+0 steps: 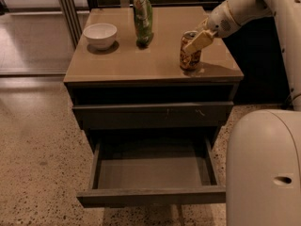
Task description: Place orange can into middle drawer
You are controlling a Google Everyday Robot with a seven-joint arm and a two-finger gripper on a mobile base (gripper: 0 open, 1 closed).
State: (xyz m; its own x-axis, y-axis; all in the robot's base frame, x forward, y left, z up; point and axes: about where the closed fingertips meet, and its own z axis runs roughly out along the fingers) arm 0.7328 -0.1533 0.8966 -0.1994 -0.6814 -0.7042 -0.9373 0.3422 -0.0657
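Orange can [190, 60] stood near the tabletop's [141, 67] right edge, gripper [190, 42] at its top, one of the fingers [200, 39] lay across its front, whether they clamped it could not be told

Legible text: none | orange can [190, 63] – pale markings unreadable | green snack bag [142, 15] – print unreadable | gripper [192, 44] at the can's upper part

Speckled terrazzo floor [37, 173], dimly lit; brown table [155, 65] with drawers stood centre, dark upright frame posts [66, 8] behind it at left, pincer [190, 45] over the table's right side.
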